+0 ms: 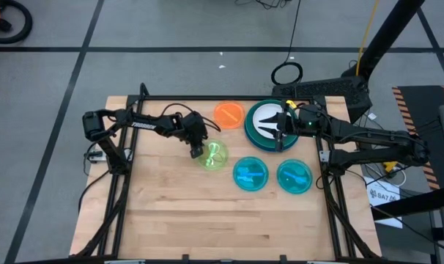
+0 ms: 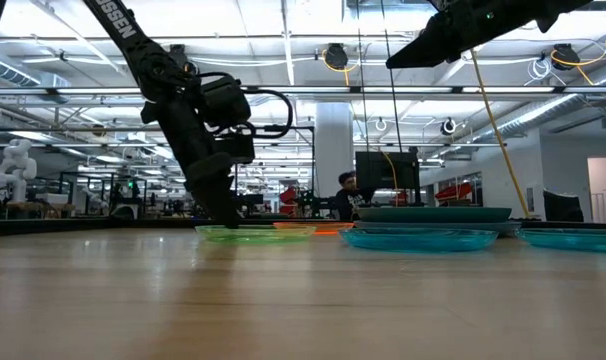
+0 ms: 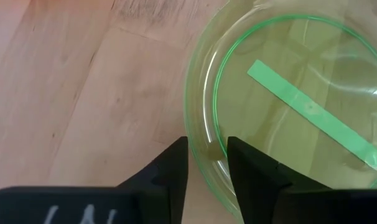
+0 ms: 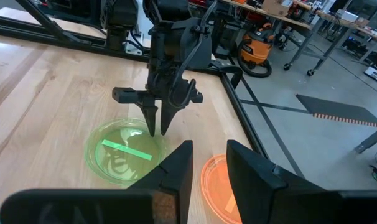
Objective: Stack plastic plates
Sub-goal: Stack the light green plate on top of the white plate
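Note:
A lime green plate [image 1: 215,155] lies flat on the wooden table, and my left gripper [image 1: 198,150] comes down on its left rim, part open. Behind it lies an orange plate [image 1: 229,114]. At the far right stands a stack [image 1: 268,125] of large dark plates with a white plate on top. My right gripper [image 1: 279,132] hangs high over that stack, open, with nothing between its fingers [image 4: 176,168]. Two cyan plates [image 1: 250,174] [image 1: 294,176] lie side by side nearer the front. My left gripper straddles the green plate's rim [image 3: 204,152] on the plate's left side, one finger [image 3: 176,165] outside the rim and the other [image 3: 247,165] inside the plate. The fingers slant down from the table's left. The plate's underside [image 2: 248,235] rests on the table.
A black metal frame [image 1: 207,97] runs around the table. Bare wood lies to the left and near the front edge [image 1: 178,220]. Beyond the table the low view shows a workshop with a person [image 2: 348,190] far off.

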You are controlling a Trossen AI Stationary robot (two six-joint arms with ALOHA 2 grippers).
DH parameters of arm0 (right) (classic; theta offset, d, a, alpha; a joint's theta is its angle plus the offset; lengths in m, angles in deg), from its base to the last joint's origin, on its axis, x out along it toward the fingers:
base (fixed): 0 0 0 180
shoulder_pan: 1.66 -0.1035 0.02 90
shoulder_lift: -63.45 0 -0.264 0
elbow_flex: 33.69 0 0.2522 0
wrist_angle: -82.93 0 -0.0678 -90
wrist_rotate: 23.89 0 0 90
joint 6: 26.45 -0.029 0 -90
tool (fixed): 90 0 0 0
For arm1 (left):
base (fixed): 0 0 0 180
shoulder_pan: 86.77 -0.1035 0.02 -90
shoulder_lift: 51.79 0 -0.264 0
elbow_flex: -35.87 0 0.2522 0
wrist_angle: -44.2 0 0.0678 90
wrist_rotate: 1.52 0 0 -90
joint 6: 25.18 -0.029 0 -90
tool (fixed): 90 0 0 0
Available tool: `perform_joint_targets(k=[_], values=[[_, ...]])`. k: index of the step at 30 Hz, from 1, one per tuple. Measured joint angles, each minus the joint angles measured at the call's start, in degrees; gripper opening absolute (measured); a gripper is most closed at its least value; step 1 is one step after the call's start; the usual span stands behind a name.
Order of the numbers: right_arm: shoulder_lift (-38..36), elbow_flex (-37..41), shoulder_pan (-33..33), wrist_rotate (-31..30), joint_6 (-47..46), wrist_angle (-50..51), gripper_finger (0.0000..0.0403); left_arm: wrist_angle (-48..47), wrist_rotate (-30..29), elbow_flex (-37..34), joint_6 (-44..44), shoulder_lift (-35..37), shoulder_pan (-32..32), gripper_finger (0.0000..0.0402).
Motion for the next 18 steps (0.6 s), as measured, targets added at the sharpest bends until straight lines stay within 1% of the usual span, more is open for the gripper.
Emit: perform_joint_targets(k=[6,13,18], values=[[0.0,0.0,0.0,0.0,0.0,0.0,0.0090,0.0,-0.1,0.0,3.4,0.0,0.0,0.0115],[0.0,0.0,0.0,0.0,0.0,0.0,0.0090,-0.5,0.0,0.0,11.4,0.0,0.0,0.0115],[0.0,0.0,0.0,0.0,0.0,0.0,0.0090,-0.5,0.0,0.0,12.8,0.0,0.0,0.0115]])
